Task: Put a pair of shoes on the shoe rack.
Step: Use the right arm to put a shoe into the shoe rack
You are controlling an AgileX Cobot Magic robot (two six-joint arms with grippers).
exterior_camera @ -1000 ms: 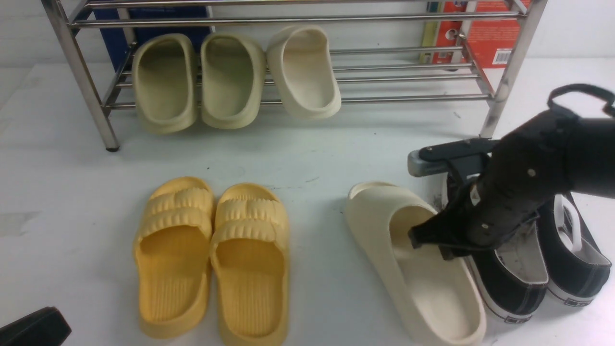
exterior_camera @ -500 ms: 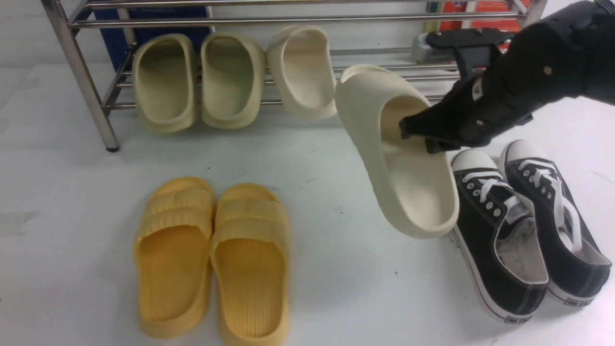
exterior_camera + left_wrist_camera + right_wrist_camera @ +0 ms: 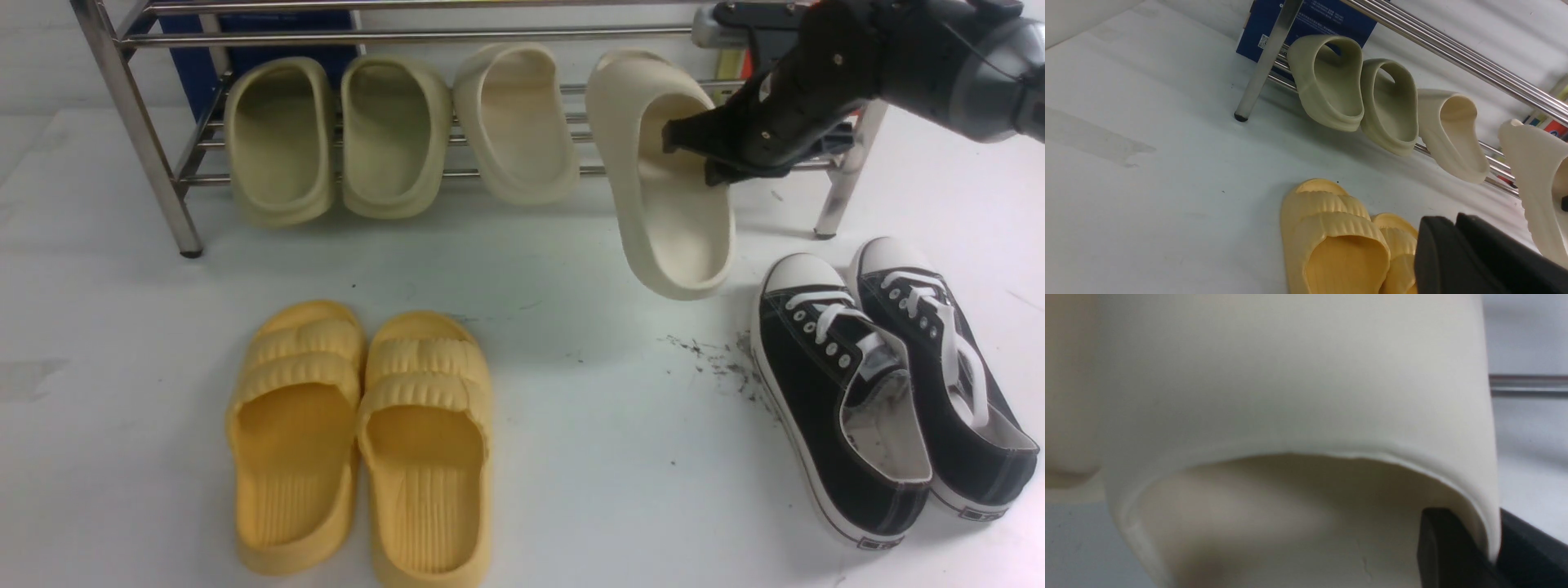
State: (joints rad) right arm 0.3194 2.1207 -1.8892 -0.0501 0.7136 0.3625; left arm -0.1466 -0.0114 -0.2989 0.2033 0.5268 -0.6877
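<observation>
The right fingers (image 3: 709, 157) are clenched on the side wall of the strap of the second cream slipper (image 3: 686, 196), and they hold it in the air. The left fingers (image 3: 1437, 241) are closed.

Taking the shoe rack (image 3: 849, 184) as landmark, the held slipper is at its near side, in front of the lower tier. The first cream slipper (image 3: 529, 114) rests on that tier, beside the greenish-beige slides (image 3: 392, 135).

The long axis of the held slipper runs from its strap end, near the rack, back toward the robot, with the open heel end nearer. The right arm is the nearer one. I judge that the next move should carry it forward onto the lower bars, beside its mate, without pushing it.
</observation>
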